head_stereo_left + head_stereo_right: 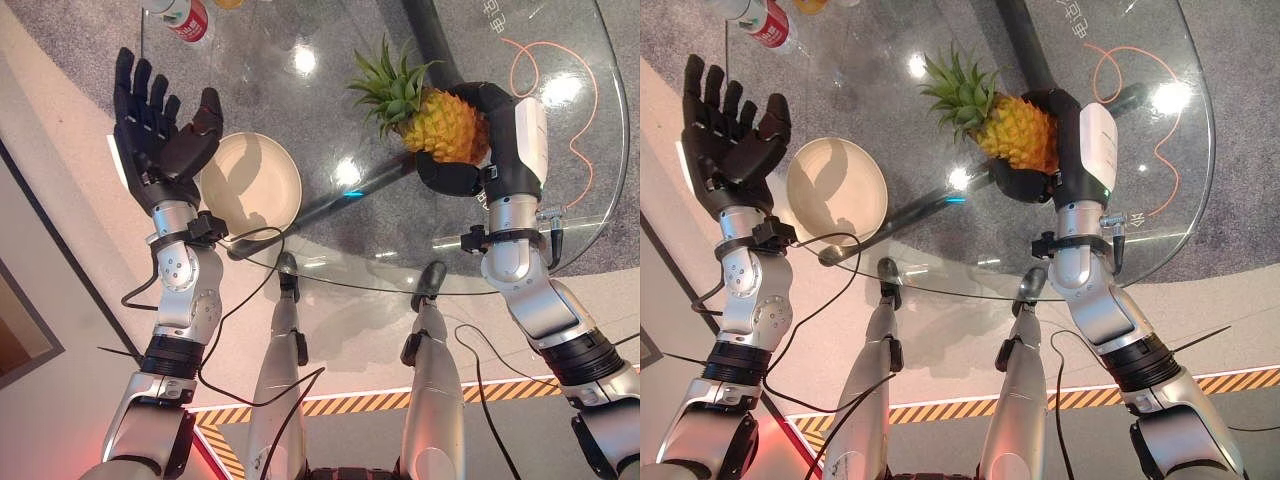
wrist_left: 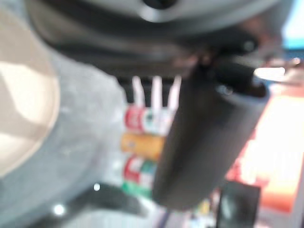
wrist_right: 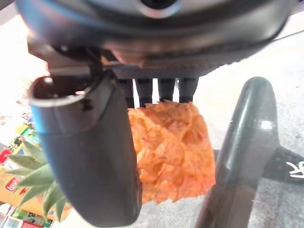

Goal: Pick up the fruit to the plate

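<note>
The right hand is seen over the near part of the round glass table, with its fingers and thumb curled round the pineapple. The fruit is held clear of the plate, its green crown pointing toward the robot's left. In the right wrist view, the orange rind is shown wedged between the thumb and the row of fingers, a contact that is partly masked by the hand's back in the eye views.

The cream plate is located on the table's left side, near the edge and well apart from the pineapple. Just beside it, the left hand is raised, palm facing inward, with fingers straight and spread, holding nothing. In the left wrist view, the plate rim is visible at one side.

At the far edge of the table, a bottle with a red label is standing.
</note>
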### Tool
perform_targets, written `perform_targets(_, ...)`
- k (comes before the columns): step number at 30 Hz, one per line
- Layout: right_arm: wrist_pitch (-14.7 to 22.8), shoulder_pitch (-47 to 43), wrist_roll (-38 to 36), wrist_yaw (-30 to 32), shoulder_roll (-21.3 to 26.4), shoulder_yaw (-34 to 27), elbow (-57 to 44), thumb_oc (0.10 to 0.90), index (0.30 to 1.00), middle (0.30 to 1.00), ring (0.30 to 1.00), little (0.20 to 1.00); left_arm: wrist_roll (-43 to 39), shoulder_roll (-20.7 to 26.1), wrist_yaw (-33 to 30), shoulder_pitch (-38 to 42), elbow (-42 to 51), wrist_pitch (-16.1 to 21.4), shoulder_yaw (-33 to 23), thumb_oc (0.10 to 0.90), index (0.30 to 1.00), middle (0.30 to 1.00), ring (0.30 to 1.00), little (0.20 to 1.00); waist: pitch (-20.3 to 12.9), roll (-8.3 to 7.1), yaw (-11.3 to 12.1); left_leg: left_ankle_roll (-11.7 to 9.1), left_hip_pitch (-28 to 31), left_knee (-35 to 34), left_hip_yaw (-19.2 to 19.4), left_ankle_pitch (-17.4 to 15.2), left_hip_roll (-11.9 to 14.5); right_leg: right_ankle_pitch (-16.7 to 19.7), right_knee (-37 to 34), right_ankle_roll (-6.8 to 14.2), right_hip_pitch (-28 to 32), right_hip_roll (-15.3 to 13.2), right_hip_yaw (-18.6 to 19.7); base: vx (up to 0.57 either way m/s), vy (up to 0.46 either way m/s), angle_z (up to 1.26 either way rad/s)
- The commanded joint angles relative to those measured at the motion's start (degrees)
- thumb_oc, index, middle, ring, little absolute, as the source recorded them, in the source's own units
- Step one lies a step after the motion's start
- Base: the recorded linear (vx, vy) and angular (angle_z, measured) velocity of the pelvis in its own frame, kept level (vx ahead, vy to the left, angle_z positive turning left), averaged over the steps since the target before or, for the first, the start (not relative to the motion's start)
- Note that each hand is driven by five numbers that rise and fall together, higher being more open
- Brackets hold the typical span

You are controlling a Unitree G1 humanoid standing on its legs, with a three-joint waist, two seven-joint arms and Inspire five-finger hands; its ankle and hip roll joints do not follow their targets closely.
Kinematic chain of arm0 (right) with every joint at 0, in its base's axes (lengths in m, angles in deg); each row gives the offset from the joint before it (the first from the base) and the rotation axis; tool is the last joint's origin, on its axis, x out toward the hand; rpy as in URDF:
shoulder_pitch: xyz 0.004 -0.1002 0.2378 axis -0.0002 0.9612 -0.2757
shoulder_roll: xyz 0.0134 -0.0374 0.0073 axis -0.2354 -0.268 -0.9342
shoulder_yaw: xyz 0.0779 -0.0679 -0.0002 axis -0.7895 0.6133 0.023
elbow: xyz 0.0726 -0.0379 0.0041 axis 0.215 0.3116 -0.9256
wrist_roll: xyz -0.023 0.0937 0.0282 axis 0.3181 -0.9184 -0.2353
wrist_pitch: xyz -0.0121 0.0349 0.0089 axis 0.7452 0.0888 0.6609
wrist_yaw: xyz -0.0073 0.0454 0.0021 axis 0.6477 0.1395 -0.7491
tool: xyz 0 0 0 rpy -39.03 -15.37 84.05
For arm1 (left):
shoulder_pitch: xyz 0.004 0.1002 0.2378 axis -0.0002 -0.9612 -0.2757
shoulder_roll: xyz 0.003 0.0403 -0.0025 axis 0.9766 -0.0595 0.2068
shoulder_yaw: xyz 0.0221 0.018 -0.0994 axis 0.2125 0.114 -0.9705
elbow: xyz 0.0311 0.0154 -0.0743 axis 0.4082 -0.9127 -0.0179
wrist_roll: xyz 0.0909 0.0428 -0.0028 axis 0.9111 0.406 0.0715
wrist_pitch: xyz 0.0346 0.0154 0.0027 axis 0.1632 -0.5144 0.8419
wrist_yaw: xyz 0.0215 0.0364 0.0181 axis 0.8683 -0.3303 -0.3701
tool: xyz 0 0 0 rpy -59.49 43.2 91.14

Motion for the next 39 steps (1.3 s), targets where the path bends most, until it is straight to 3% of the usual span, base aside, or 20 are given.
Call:
perform_targets(1, 6.38, -7.83, 2.56, 4.93, -0.1, -3.21, -9.96, 0.1, 0.3, 0.3, 0.3, 0.2, -0.45, 1.18, 3.31, 5.54, 6.93, 2.6, -0.2, 0.8, 0.9, 0.9, 0.9, 0.9, -0.76, -1.54, 0.62, -0.5, 3.78, -0.3, 1.49, -2.63, 0.66, 2.21, 1.49, 0.2, 0.32, 1.0, 0.03, 0.0, 0.0, 0.0)
perform_targets(17, 3.7, -10.33, 2.79, 1.12, 0.29, -0.39, -12.07, 0.1, 0.3, 0.3, 0.3, 0.2, -6.62, 1.09, 13.33, 6.51, 9.59, -3.48, 4.47, 0.8, 0.9, 0.9, 0.9, 0.9, -0.76, -0.77, 0.65, -0.4, 4.21, -0.55, 1.99, -2.5, 0.42, 2.63, 0.84, 0.44, 0.92, 0.35, -0.16, 0.0, 0.0, 0.0)
perform_targets(26, 3.15, -11.85, 2.25, 0.58, -0.02, 1.31, -12.28, 0.1, 0.3, 0.3, 0.3, 0.2, -8.88, 1.18, 19.72, 7.49, 10.69, -5.0, 7.34, 0.8, 0.9, 0.9, 0.9, 0.9, -0.76, -0.29, 0.74, -0.26, 4.35, -0.78, 2.16, -2.45, 0.33, 2.96, 0.4, 0.54, 1.05, -0.06, -0.35, 0.0, 0.0, 0.0)
perform_targets(39, 2.82, -13.25, 1.22, -1.49, -0.04, 3.48, -13.5, 0.1, 0.3, 0.3, 0.3, 0.2, -10.63, 1.81, 23.6, 8.85, 12.26, -7.56, 9.83, 0.8, 0.9, 0.9, 0.9, 0.9, -0.76, -0.04, 0.78, -0.17, 4.44, -0.92, 2.21, -2.34, 0.25, 3.21, 0.2, 0.56, 1.12, -0.22, -0.4, 0.0, 0.0, 0.0)
